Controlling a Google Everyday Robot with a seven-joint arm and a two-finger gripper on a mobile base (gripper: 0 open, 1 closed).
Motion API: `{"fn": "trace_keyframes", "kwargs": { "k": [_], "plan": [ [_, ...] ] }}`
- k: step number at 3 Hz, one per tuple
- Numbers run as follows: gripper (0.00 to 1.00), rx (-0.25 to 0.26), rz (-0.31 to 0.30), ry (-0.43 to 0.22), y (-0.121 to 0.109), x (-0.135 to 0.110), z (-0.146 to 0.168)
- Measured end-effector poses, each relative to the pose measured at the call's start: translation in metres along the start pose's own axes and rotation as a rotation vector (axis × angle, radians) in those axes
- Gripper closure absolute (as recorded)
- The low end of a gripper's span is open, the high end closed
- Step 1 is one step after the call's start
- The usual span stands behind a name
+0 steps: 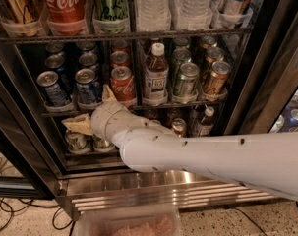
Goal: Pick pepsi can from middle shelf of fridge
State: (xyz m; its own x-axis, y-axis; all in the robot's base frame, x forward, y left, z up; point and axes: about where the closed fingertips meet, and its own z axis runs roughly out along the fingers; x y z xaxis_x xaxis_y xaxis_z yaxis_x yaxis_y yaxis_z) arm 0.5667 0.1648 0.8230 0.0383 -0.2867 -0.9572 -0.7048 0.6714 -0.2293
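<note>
Shows the fridge [266, 73] with its dark inside on view and the middle shelf [212, 102] packed with drinks. Takes the red Coca-Cola can [122, 84] in that shelf's front row as landmark. Finds the pepsi can [88, 86] upright just left of it, a second blue can [52, 88] further left, and a brown bottle [156, 75] just right of it, then a green can [185, 80]. Places the gripper [88, 107] below and left of the red Coca-Cola can, right in front of the pepsi can's base. Reads it as spread wide: one tan finger [108, 93] points up beside the red can, the other finger [75, 124] reaches left, lower down. Sees nothing held; cannot tell whether either touches the pepsi can. Traces the white arm [212, 156] down and right from the red can, across the steel base panel [138, 186].
</note>
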Motion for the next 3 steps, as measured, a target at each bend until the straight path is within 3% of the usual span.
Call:
{"fn": "trace_keyframes", "kwargs": {
  "k": [1, 3],
  "plan": [
    [0.29, 0.003, -0.026, -0.005, -0.012, -0.008, -0.006],
    [0.30, 0.012, -0.064, -0.021, -0.027, -0.022, -0.008]
  ]
}}
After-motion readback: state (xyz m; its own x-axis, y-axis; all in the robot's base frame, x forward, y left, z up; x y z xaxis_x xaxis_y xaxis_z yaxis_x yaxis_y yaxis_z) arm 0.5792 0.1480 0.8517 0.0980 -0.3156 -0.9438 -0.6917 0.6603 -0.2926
